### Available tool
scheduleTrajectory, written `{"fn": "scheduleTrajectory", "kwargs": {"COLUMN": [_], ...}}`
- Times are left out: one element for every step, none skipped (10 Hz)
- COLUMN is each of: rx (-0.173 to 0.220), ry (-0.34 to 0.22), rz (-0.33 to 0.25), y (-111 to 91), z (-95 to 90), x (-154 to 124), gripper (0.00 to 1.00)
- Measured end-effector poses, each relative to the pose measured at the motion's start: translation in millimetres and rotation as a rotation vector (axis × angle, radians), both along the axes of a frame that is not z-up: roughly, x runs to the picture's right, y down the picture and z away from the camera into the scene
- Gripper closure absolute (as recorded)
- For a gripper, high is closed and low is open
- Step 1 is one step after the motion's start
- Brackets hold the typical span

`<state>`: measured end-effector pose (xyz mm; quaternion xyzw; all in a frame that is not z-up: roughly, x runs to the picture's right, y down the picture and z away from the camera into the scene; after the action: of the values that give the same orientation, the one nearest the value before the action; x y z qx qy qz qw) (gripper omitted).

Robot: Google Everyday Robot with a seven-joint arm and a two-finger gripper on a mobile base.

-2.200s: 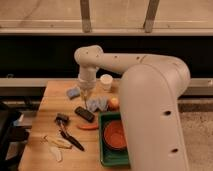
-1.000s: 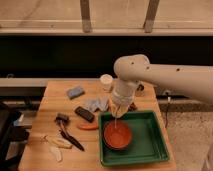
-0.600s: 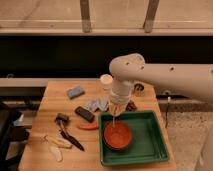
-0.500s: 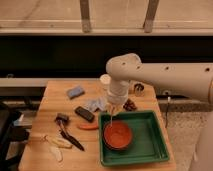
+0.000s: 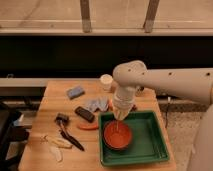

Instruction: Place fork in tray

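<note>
1. Where the arm bends down over the tray's back-left corner, the gripper [image 5: 120,113] hangs; it is shut.
2. Below it, a pale sliver, probably the fork [image 5: 118,128], hangs from its finger tips over the orange-red bowl [image 5: 118,136].
3. The bowl sits in the green tray [image 5: 145,142].

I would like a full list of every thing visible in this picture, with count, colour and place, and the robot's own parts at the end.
tray: 1, dark green, table's front right
bowl: 1, orange-red, in the tray's left part
fork: 1, silvery, hanging below the gripper over the bowl
cup: 1, white, table's back
sponge: 1, blue-grey, back left
black block: 1, table's middle
black-handled utensil: 1, front left
banana peel: 1, pale, front left
table: 1, wooden
gripper: 1, pale, above the tray's back edge
</note>
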<state>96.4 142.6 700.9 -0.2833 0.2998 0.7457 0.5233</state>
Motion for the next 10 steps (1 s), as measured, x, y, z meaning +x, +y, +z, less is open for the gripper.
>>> {"fn": "scheduleTrajectory", "kwargs": {"rx": [-0.019, -0.035, -0.048, -0.066, -0.078, -0.096, -0.108, -0.114, -0.121, -0.124], "ry": [0.041, 0.078, 0.105, 0.141, 0.164, 0.19, 0.204, 0.204, 0.202, 0.199], "rz": [0.017, 0.032, 0.041, 0.052, 0.064, 0.083, 0.1, 0.112, 0.12, 0.121], "y": [13, 24, 31, 41, 48, 55, 62, 64, 67, 70], "z": [1.7, 2.9, 4.4, 7.5, 10.4, 16.7, 24.6, 30.1, 33.6, 35.7], "x": [28, 53, 70, 91, 105, 120, 129, 131, 130, 129], "gripper": [1.0, 1.0, 1.0, 1.0, 1.0, 0.99, 0.93, 0.83, 0.73, 0.63]}}
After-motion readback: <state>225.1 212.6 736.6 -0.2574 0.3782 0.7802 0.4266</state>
